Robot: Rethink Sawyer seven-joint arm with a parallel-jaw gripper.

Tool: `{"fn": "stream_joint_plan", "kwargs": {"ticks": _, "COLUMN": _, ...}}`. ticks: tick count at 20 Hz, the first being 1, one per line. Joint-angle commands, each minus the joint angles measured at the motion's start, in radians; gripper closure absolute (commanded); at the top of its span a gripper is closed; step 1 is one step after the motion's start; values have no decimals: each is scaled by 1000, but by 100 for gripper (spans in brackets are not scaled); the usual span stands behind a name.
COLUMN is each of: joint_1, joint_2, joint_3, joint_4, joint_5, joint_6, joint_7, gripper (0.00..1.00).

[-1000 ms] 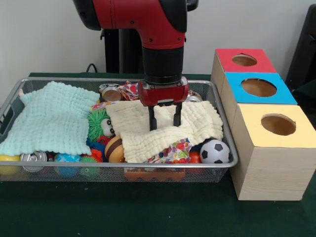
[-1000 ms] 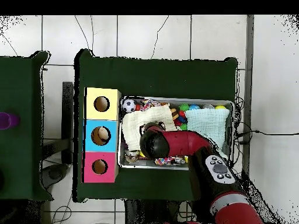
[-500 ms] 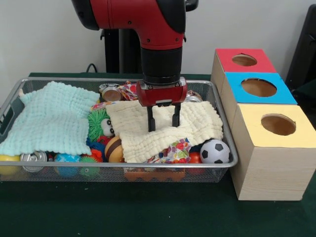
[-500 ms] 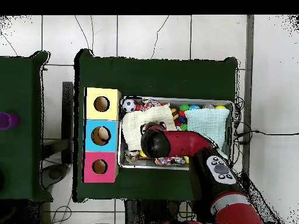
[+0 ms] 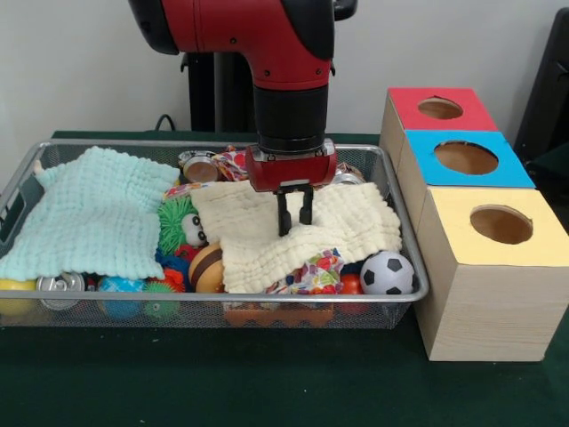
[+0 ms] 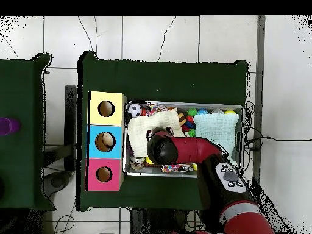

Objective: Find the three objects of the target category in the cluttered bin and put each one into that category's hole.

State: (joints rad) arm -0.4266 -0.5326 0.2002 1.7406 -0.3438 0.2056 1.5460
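- Wire-mesh bin point(image 5: 404, 233) sits on a green-covered table point(image 5: 267, 382), full of mixed clutter.
- Gripper point(image 5: 294, 224) hangs from the red and black arm point(image 5: 267, 53) over the bin's middle, its two black fingers about half open over the cream cloth point(image 5: 258, 236); the tips press into the fabric.
- Cream cloth lies spread across the bin's right half, reaching almost to the right rim.
- Pale green cloth point(image 5: 89, 213) covers the bin's left half, up to the left rim.
- Between the two cloths: a green spiky toy with eyes point(image 5: 182, 224) and a brown and yellow ball point(image 5: 204, 265).
- Soccer ball point(image 5: 387, 273) rests in the front right corner, just beside the cream cloth's edge.
- A patterned wrapper point(image 5: 316, 269) shows under the cream cloth's front edge.
- A can point(image 5: 60, 286) and coloured balls lie along the front rim under the green cloth.
- Three wooden boxes stand in a row against the bin's right side: yellow-topped point(image 5: 498, 253), blue-topped point(image 5: 462, 160), red-topped point(image 5: 436, 111), each with a round hole.
- Which items belong to the target category cannot be told.
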Motion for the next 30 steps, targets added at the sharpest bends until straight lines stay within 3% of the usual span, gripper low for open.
{"fn": "stream_joint_plan", "kwargs": {"ticks": 1, "joint_1": 12, "joint_2": 69, "joint_3": -12, "joint_4": 13, "joint_5": 20, "joint_6": 2, "joint_7": 159, "gripper": 100}}
{"fn": "stream_joint_plan", "kwargs": {"ticks": 12, "joint_1": 46, "joint_2": 9, "joint_3": -52, "joint_4": 57, "joint_5": 23, "joint_6": -14, "joint_7": 180, "gripper": 100}}
{"fn": "stream_joint_plan", "kwargs": {"ticks": 13, "joint_1": 47, "joint_2": 10, "joint_3": -52, "joint_4": 54, "joint_5": 29, "joint_6": -4, "joint_7": 176, "gripper": 0}}
{"fn": "stream_joint_plan", "kwargs": {"ticks": 22, "joint_1": 39, "joint_2": 5, "joint_3": -38, "joint_4": 56, "joint_5": 44, "joint_6": 38, "joint_7": 161, "gripper": 0}}
{"fn": "stream_joint_plan", "kwargs": {"ticks": 30, "joint_1": 53, "joint_2": -52, "joint_3": -43, "joint_4": 102, "joint_5": 85, "joint_6": 61, "joint_7": 194, "gripper": 0}}
